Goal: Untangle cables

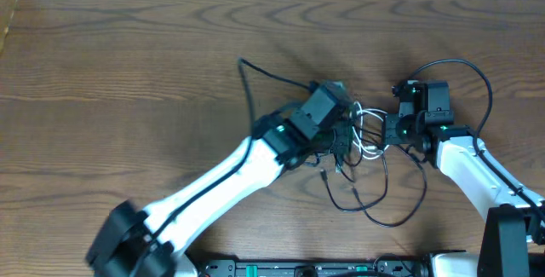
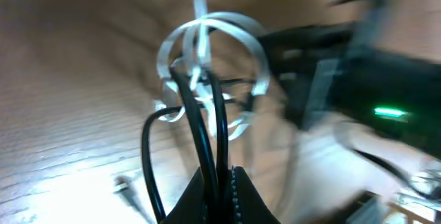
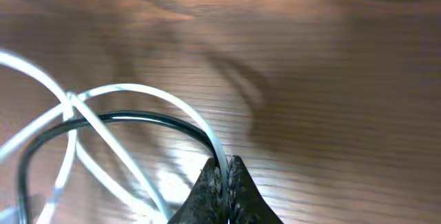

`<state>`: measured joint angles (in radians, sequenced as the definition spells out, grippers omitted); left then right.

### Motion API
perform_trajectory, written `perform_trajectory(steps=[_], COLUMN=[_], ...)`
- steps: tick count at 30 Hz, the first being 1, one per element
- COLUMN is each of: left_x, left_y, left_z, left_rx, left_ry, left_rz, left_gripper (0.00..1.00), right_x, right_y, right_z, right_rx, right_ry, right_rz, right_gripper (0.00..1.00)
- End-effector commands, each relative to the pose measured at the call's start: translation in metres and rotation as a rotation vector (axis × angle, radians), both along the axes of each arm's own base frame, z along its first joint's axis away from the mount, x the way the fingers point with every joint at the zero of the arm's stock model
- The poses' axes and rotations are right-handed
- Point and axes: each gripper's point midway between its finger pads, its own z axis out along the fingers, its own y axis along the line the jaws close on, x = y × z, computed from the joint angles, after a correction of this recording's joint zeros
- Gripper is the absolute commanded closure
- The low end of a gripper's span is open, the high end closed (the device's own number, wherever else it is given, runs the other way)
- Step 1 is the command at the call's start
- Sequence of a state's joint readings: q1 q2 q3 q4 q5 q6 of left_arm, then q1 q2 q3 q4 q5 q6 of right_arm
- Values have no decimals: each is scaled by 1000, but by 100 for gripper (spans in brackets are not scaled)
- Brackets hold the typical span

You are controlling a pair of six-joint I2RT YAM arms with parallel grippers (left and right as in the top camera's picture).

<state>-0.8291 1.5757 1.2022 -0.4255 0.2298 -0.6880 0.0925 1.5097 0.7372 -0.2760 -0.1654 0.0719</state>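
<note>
A tangle of thin black cables [image 1: 375, 193] and a white cable [image 1: 368, 132] hangs over the brown table between my two grippers. My left gripper [image 1: 339, 132] is shut on black cable strands [image 2: 205, 141], which rise from its jaws [image 2: 222, 182] into the looped white cable [image 2: 207, 45]. My right gripper [image 1: 393, 129] is shut on the white cable [image 3: 172, 107] at its fingertips [image 3: 226, 172], with a black cable [image 3: 138, 119] curving up to the same spot. One black cable runs out to the upper left [image 1: 255, 72], another loops right [image 1: 481, 81].
The wooden table [image 1: 128, 72] stretches left and toward the far edge. A small plug [image 2: 122, 182] lies on the table near the left gripper. The right arm's body [image 2: 365, 79] fills the right side of the left wrist view.
</note>
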Motion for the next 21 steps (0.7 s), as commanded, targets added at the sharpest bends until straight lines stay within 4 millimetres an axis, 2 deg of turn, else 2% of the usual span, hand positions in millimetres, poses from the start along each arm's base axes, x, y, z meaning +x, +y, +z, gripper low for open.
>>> perform_trajectory(steps=[1, 6, 9, 15, 18, 21], left_x=[3, 7, 7, 8, 17, 24], left_y=[0, 3, 3, 4, 12, 18], left_z=[17, 15, 15, 15, 14, 14], left_rx=[-7, 41, 55, 69, 88, 90], left_ry=[-73, -137, -164, -190, -201, -199], left_rz=[-37, -89, -123, -151, -118, -97], left_gripper=[93, 93, 93, 93, 93, 93], right_x=[-5, -29, -40, -37, -29, -10], right_y=[35, 92, 105, 97, 84, 50], right_z=[16, 55, 74, 79, 70, 42], right_rx=[150, 418, 516, 544, 485, 316], right_ry=[-49, -174, -229, -241, -224, -130], right_rz=[196, 577, 685, 663, 596, 356], right_gripper=[99, 99, 97, 94, 80, 62])
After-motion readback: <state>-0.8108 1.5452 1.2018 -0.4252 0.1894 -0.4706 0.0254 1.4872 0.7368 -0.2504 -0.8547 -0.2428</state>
